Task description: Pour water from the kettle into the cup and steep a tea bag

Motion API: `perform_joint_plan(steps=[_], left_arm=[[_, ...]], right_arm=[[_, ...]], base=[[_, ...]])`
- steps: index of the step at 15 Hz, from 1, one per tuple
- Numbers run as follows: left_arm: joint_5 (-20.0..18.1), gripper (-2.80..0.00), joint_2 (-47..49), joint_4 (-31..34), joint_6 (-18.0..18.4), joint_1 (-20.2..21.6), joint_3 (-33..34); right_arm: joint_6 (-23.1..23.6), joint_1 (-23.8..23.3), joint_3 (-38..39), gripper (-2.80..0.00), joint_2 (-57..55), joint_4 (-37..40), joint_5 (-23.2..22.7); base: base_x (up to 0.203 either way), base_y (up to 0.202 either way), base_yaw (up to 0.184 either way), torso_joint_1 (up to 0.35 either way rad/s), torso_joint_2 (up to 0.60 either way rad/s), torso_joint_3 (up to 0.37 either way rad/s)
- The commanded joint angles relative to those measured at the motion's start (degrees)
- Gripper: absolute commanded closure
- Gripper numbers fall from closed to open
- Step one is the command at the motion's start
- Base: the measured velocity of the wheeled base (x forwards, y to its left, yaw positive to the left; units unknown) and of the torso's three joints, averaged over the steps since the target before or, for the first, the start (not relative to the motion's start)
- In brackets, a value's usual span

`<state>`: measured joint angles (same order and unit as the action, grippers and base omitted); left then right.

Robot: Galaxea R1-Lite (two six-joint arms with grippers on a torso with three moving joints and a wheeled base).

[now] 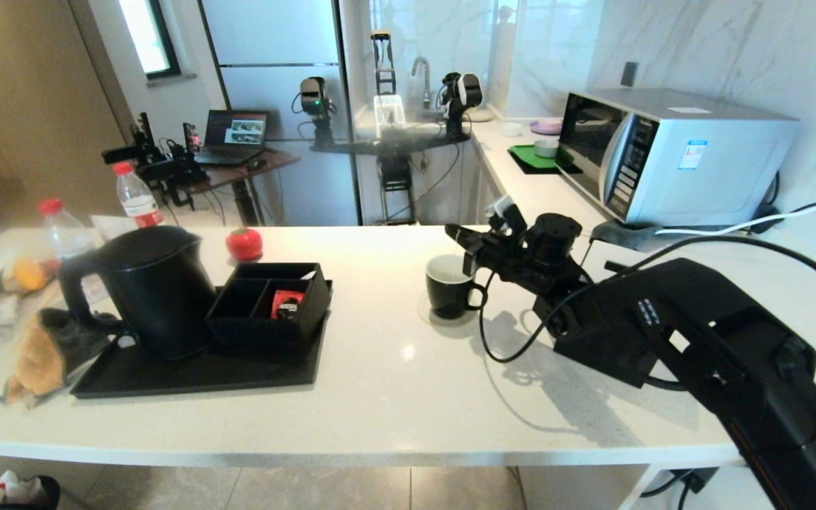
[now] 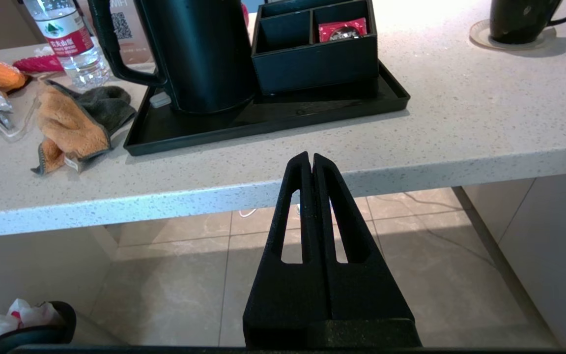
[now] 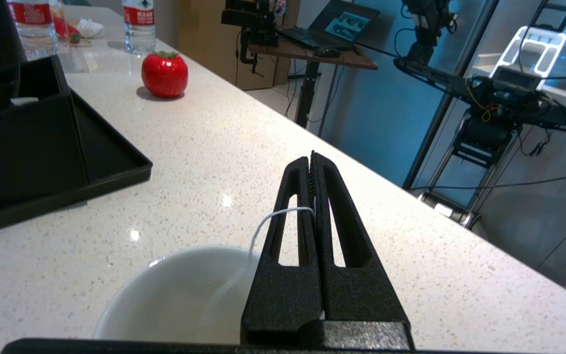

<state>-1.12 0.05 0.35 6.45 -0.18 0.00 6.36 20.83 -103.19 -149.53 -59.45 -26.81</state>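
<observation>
While the right tool (image 3: 315, 162) hangs just above the cup (image 1: 450, 286), its two fingers are pressed together on the thin white string (image 3: 273, 219) of the tea bag, which loops out from between them and drops into the cup's white inside; the pouch itself cannot be made out there, and the water cannot be told apart from the white wall. The cup stands upright on a small round coaster (image 1: 428, 313) near the middle of the white table (image 1: 394, 382), with its loop handle turned toward the right arm. Well apart from it on the robot's left, the kettle (image 1: 153, 287) stands upright with its lid on at the left end of a black tray (image 1: 195, 372), its handle pointing further left. Just beside the kettle on the same tray sits a black divided box (image 1: 270, 304), and a red packet (image 1: 286, 303) lies in one of its compartments. A red tomato-shaped object (image 1: 244, 244) rests on the table behind the box, two red-capped bottles (image 1: 137, 195) stand at the far left, and an orange and grey cloth (image 1: 43, 354) lies against the tray's left edge. A microwave (image 1: 670, 152) stands at the right rear. The left tool (image 2: 311, 162) is clenched on nothing, held higher than and in front of the table's near edge, above the tiled floor.
</observation>
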Motion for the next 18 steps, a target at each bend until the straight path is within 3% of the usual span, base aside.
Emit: perform_joint_plan(steps=[1,18], left_arm=[[-0.02,0.00,-0.05,0.00,0.13,0.01,0.00],[-0.02,0.00,-0.05,0.00,0.04,0.01,0.00]], right_arm=[[0.05,0.00,-0.07,0.00,-0.90,-0.41,-0.17],[-0.21,-0.80,-0.85,0.00,16.53,7.95,-0.02]], base=[[0.000,0.000,0.000,0.000,0.00,0.000],[0.000,0.000,0.000,0.000,0.00,0.000]])
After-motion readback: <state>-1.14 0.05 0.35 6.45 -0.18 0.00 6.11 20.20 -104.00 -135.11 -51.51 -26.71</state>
